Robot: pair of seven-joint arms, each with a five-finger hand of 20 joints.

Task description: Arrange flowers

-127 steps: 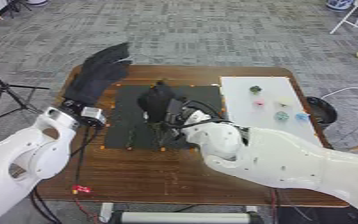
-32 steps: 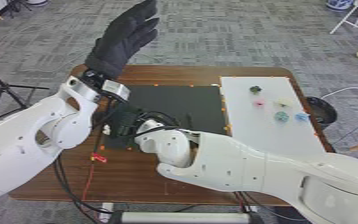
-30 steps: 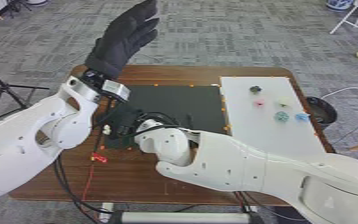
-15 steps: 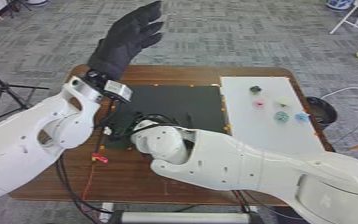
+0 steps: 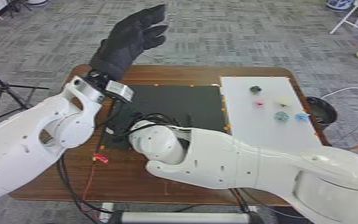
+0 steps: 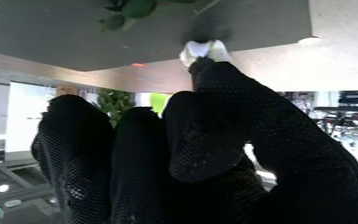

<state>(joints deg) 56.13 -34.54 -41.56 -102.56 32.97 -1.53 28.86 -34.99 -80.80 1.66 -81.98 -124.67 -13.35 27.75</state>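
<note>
In the head view my left hand (image 5: pixel 127 42) is open past the table's far left corner. My right hand (image 5: pixel 120 118) is over the black mat's left part, largely hidden by its wrist and cables, with a small white flower (image 5: pixel 110 130) beside it. In the right wrist view, the right hand (image 6: pixel 202 135) has thumb and a finger closed on the white flower (image 6: pixel 204 51). Green leaves (image 6: pixel 138 8) lie over the dark mat there. Dark (image 5: pixel 255 89), pink (image 5: pixel 260 102), pale yellow (image 5: pixel 283 104), teal (image 5: pixel 282 116) and blue (image 5: pixel 302 117) flowers lie on the white board.
The black mat (image 5: pixel 180 100) lies beside the white board (image 5: pixel 269 135) on the wooden table (image 5: pixel 193 72). Cables and a red connector (image 5: pixel 101 159) are near the left arm. A black bin (image 5: pixel 320 111) stands off the right edge.
Since the oldest frame, the left hand has moved forward off the table, and the right hand from mid-mat to its left side. Lately the right wrist has shifted slightly left and away from the robot.
</note>
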